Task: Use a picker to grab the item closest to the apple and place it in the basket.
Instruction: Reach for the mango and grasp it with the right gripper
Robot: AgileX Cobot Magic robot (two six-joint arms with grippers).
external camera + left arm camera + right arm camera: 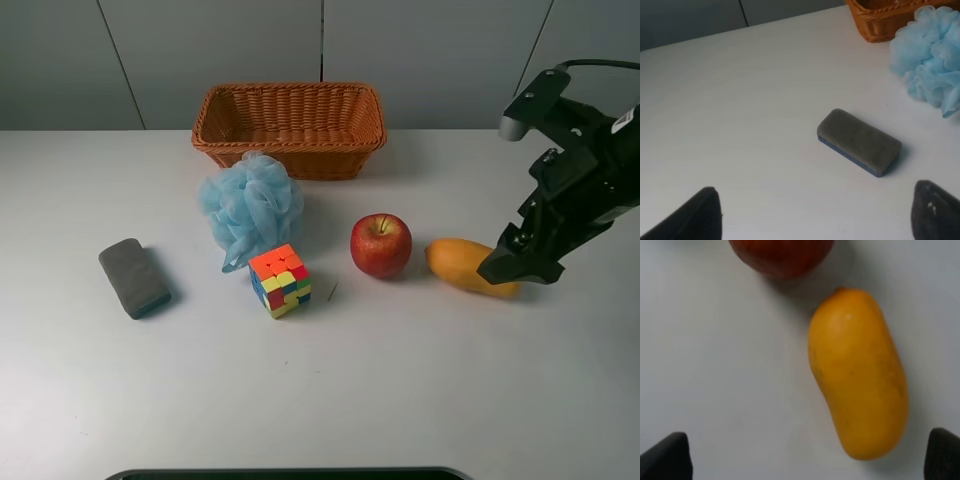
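Right end effector (520, 272) wide open over the 3 o'clock end of the mango (462, 264), lying on the bench (400, 380) just beside the apple (381, 245), at its 3 o'clock.

The right gripper (506, 268) hangs over the mango (455, 262), which lies just beside the apple (381, 244)
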